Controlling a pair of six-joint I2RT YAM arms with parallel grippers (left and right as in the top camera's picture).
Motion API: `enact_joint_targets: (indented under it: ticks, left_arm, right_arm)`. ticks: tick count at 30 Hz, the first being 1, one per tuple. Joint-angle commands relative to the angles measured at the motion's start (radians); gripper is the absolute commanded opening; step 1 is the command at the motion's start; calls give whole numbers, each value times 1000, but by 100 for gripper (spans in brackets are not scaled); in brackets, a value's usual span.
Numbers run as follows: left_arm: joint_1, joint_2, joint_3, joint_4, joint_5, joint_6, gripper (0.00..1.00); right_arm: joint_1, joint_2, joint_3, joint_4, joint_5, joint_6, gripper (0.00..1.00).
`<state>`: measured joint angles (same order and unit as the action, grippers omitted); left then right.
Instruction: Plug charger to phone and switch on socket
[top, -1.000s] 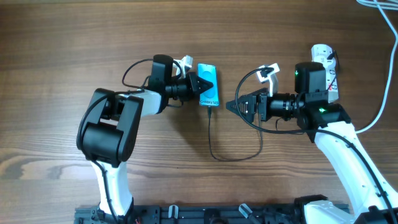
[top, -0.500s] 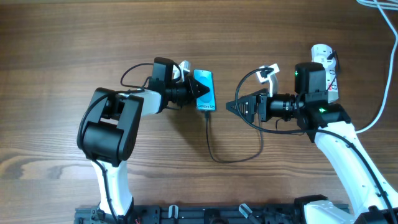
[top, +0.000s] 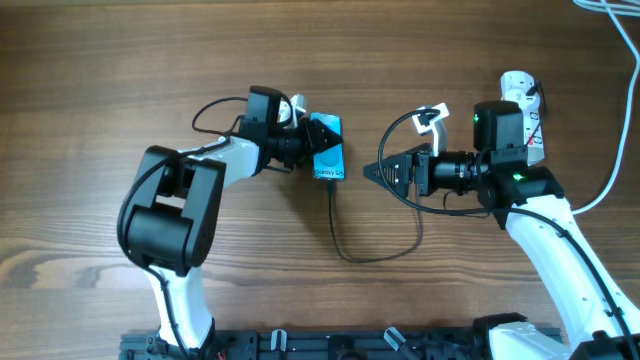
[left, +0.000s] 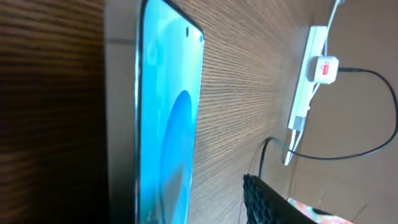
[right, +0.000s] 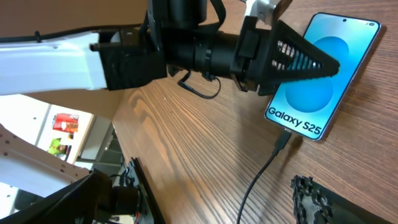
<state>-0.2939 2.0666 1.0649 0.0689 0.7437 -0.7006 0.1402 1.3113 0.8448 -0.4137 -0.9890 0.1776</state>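
Phone (top: 332, 160) lies flat under my left gripper (top: 318, 142) while the charger (top: 345, 247) sits at its near edge. How wide that gripper stands, and whether it grips, I cannot tell. My right gripper (top: 372, 171) waits wide open and empty just right of the phone, the socket (top: 517, 86) behind its wrist. The phone has slid slightly toward my base and turned since a second ago.

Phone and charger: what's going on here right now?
The left gripper is at the phone; whether it grips can't be judged. The charger has its connector at the phone's bottom edge, apparently plugged in. The right gripper hovers open and empty nearby. The socket lies beyond the right arm, with no gripper on it.
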Motion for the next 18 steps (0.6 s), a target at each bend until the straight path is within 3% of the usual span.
enact_joint_targets:
  ticks: [1,18]
  left_arm:
    - [35,60,-49,-103,-229,12,55]
    - [106,60,-49,-296,-368,13,56]
  right_arm:
    - [-5,-15,11,-8,6,-14,100]
    - [-5,-15,11,-36,81,1,100]
